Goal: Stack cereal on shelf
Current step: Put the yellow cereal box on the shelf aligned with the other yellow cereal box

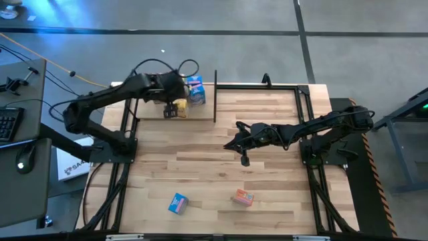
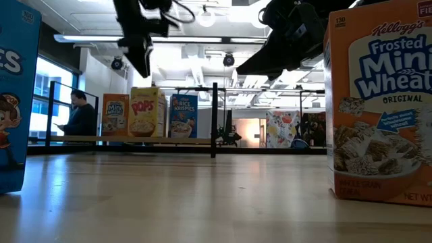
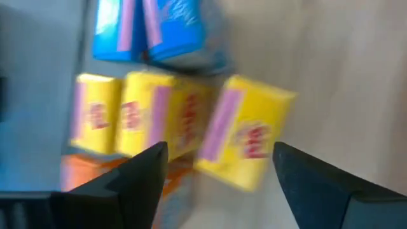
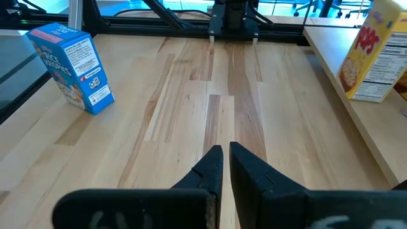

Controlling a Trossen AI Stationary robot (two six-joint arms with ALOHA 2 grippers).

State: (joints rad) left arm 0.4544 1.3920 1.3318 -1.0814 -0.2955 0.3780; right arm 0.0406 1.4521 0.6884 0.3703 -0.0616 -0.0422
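1. Cereal boxes already on the shelf [image 1: 221,89] sit bunched from its middle to its right end: in the high view a blue box [image 1: 195,90] stands by the back rail with yellow boxes [image 1: 176,108] just to the left of it.
2. From the low view, three fronts show in a row on the pale board: an orange Mini-Wheats box [image 2: 115,115], a yellow Pops box [image 2: 147,112] and a blue Rice Krispies box [image 2: 183,115], close beside each other, with a black upright post [image 2: 214,119] just to their right.
3. Left gripper [image 1: 172,107] hangs over that cluster with its jaws spread wide and a yellow box between them. In its wrist view, one tilted yellow box [image 3: 245,132] lies between the fingers [image 3: 137,175], apparently clear of both, though motion blur makes contact hard to judge.
4. To the right of the post, the tabletop looks bare along to the far corner.
5. Right gripper [image 1: 245,160] rests low over the middle of the butcher-block tabletop [image 1: 200,167], fingers pressed together on nothing.
6. Two boxes wait near the front edge, well apart from each other: a blue Rice Krispies box [image 1: 177,203] and an orange Mini-Wheats box [image 1: 243,197]. Open wood lies between them and the shelf.
7. A person [image 2: 79,116] stands in the room beyond the table.
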